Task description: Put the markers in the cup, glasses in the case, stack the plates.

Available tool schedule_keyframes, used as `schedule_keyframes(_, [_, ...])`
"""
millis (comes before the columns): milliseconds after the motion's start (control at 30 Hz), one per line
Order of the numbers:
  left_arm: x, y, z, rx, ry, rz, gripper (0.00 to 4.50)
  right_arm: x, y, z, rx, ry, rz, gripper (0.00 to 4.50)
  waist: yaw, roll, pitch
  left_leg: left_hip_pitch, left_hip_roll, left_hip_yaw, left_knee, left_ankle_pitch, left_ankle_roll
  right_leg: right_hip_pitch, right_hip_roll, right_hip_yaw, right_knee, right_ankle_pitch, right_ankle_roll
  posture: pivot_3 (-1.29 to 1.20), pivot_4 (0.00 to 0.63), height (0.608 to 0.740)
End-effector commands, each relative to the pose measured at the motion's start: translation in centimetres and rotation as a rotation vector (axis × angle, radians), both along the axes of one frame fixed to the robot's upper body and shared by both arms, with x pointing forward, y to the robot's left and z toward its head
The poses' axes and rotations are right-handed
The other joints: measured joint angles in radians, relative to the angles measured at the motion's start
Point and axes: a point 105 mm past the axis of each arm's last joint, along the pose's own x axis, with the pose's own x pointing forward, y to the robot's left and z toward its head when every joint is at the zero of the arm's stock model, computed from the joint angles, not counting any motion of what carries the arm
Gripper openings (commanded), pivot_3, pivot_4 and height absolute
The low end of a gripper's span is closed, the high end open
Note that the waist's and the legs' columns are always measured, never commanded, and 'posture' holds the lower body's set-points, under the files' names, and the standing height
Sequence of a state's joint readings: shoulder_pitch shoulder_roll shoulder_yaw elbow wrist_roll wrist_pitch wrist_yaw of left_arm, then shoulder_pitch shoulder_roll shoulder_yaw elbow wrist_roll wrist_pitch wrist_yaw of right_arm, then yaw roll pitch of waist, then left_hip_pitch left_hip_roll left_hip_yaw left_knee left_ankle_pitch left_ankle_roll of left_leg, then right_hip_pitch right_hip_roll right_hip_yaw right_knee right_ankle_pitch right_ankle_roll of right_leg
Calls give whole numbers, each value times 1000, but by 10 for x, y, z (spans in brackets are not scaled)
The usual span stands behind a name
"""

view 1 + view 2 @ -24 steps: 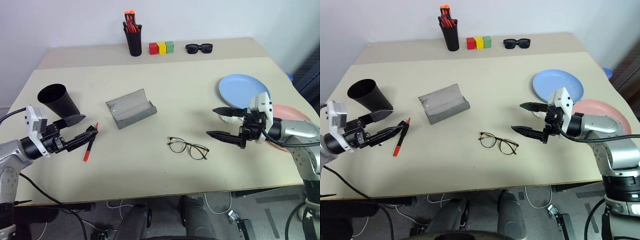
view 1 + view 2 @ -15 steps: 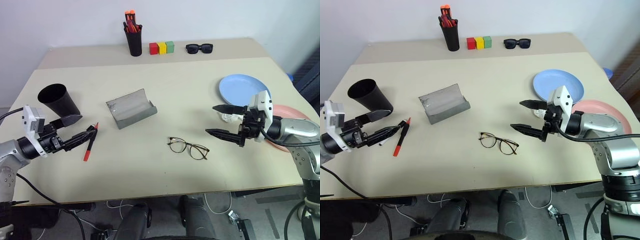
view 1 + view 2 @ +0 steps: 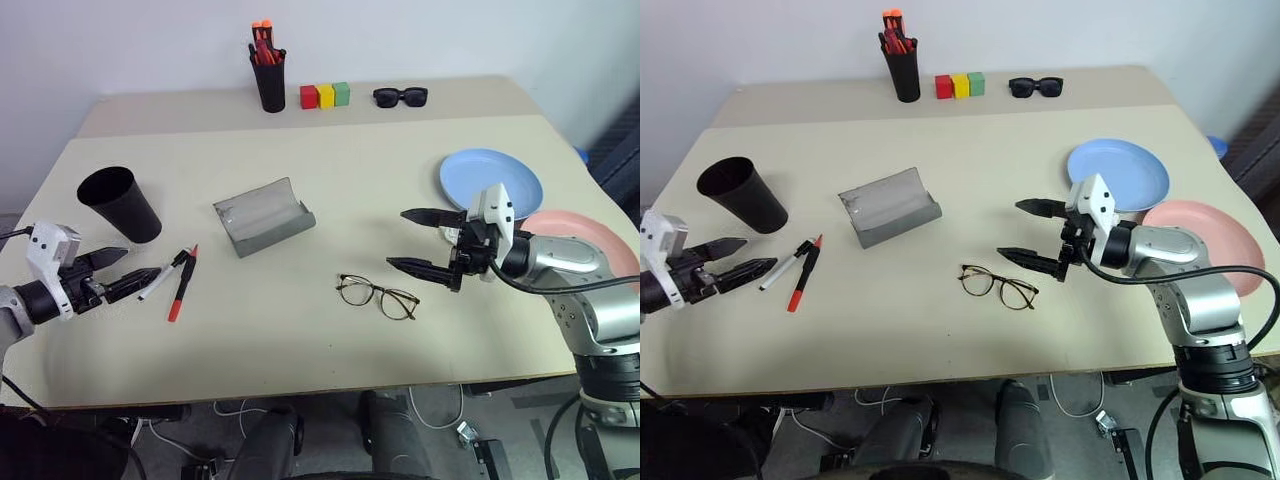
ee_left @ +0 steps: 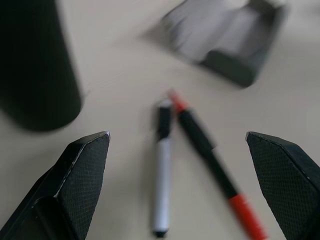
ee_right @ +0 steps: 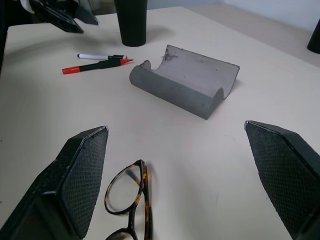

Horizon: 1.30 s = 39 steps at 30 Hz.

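Plates first: light blue round shallow plastic plate (image 3: 492,178) lies flat on the beige bench (image 3: 330,330) toward its right side; salmon pink round plate (image 3: 1200,232) lies just beside it, nearer the right edge, partly behind the right arm. Not stacked.

Grey hard-shell glasses case (image 3: 262,216), open, hollow side up, sits left of bench centre. Wide tapered matte black plastic cup (image 3: 119,203) stands upright near the left edge, well apart from the case.

Right gripper (image 3: 418,240) hangs above the bench between the blue plate and the glasses, black fingers (image 3: 422,268) spread wide, grasping nothing. Left gripper (image 3: 112,272) low over the left edge, near side of the cup, fingers (image 3: 133,286) spread too, empty, tips pointing at the markers.

Thin dark wire-frame eyeglasses with clear roundish lenses (image 3: 376,296) rest on the bench near its front middle, just beside the right fingertips, outside the case.

Two slim markers lie side by side between cup and case, outside the cup: a red marker with dark cap section (image 3: 181,284) and a white-barrelled marker with black cap (image 3: 164,275), almost touching at the capped ends.

Back edge: narrow black cylindrical pen holder with orange-capped markers (image 3: 267,78), red, yellow and green blocks (image 3: 324,96), chunky black sunglasses (image 3: 400,96).
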<state>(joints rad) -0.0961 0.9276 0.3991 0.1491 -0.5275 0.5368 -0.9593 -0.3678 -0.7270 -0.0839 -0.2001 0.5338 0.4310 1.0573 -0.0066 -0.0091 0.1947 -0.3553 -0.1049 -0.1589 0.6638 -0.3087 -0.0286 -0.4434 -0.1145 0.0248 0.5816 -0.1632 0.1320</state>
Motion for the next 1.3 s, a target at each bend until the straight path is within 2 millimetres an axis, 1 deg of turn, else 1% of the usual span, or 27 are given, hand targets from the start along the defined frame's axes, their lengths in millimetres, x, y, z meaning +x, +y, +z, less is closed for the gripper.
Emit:
schedule_keyframes(33, [7, 1, -7, 48, 33, -13, 4500, -10, 9, 13, 10, -65, 14, 4459, -3, 0, 0, 0, 0, 0, 0, 0, 0, 0, 0, 0, 0, 0, 0, 0, 150, 740])
schedule_keyframes(100, [12, 0, -11, 62, 46, -18, 4500, -11, 12, 11, 16, -64, 10, 4459, -4, 0, 0, 0, 0, 0, 0, 0, 0, 0, 0, 0, 0, 0, 0, 0, 150, 740])
schedule_keyframes(200, [22, -3, -13, 73, 69, -13, 4500, -12, 8, 9, 21, -62, -14, 4459, -4, 0, 0, 0, 0, 0, 0, 0, 0, 0, 0, 0, 0, 0, 0, 0, 150, 740])
schedule_keyframes(333, [27, -10, -21, 84, 116, -52, 4500, -14, 5, 7, 18, -64, -38, 4459, -4, 0, 0, 0, 0, 0, 0, 0, 0, -1, 0, 0, 0, 0, 0, 0, 150, 740])
schedule_keyframes(467, [25, -16, -31, 104, 181, -91, 4500, -15, 4, 7, 19, -68, -58, 4459, -7, 0, 0, 0, 0, 0, 0, 0, 0, -1, 0, 0, 0, 0, 0, 0, 150, 740])
schedule_keyframes(533, [21, -18, -36, 100, 218, -116, 3955, -15, 2, 7, 13, -71, -70, 4500, -5, 0, 0, 0, 0, 0, 0, 0, 0, -1, 0, 0, 1, 0, 0, 0, 150, 740])
schedule_keyframes(600, [20, -18, -40, 114, 234, -108, 3218, -15, 0, 6, 8, -69, -80, 4500, -5, 0, 0, 0, 0, 0, 0, 0, 0, 0, 0, 0, 1, 0, 0, 0, 150, 740])
schedule_keyframes(667, [21, -18, -43, 121, 242, -102, 2120, -15, 0, 5, 9, -65, -82, 4500, -5, 0, 0, 0, 0, 0, 0, 0, 0, 0, 0, 0, 1, 0, 0, 0, 150, 740])
schedule_keyframes(700, [21, -18, -44, 124, 244, -101, 1682, -15, 0, 5, 8, -65, -81, 4500, -5, 0, 0, 1, 0, 0, 0, 0, 0, 0, 0, 0, 1, 0, 0, 0, 150, 740])
schedule_keyframes(733, [21, -18, -44, 126, 245, -100, 1119, -15, 0, 4, 7, -64, -81, 4500, -5, 0, 0, 1, 0, 0, 0, 0, 0, 0, 0, 0, 1, 0, 0, 0, 150, 740])
schedule_keyframes(767, [20, -18, -45, 122, 249, -97, 661, -16, 1, 5, 8, -63, -78, 4500, -6, 1, -1, 1, 0, 0, 0, 0, 0, 0, 0, 0, 2, 0, 0, 0, 150, 740])
schedule_keyframes(800, [20, -18, -45, 123, 251, -96, 216, -16, 1, 5, 11, -62, -77, 4500, -6, 2, -1, 2, 0, 0, 0, 0, 0, 0, 0, 0, 2, 0, 0, 0, 150, 740])
schedule_keyframes(833, [19, -17, -46, 125, 251, -94, 59, -16, 1, 5, 12, -61, -76, 4500, -6, 2, -1, 2, 0, 0, 0, 0, 0, 0, 0, 0, 2, 0, 0, 0, 150, 740])
schedule_keyframes(1067, [11, -8, -46, 135, 254, -70, 59, -13, 2, 4, 3, -62, -71, 4500, -10, 2, -2, 2, 0, 1, 0, 0, 0, 0, 0, 0, 2, 0, 0, 0, 150, 740])
schedule_keyframes(1167, [16, -9, -35, 119, 193, -43, 59, -13, 2, 3, -1, -60, -66, 4500, -11, 2, -2, 2, 0, 1, 0, 0, 0, 0, 0, 0, 2, 0, 0, 0, 150, 740])
schedule_keyframes(1300, [16, -13, -23, 112, 170, -37, 59, -11, 3, 3, -3, -60, -62, 4500, -7, 2, -2, 1, 0, 1, 0, 0, 0, 0, 0, 0, 2, 0, 0, 0, 150, 740])
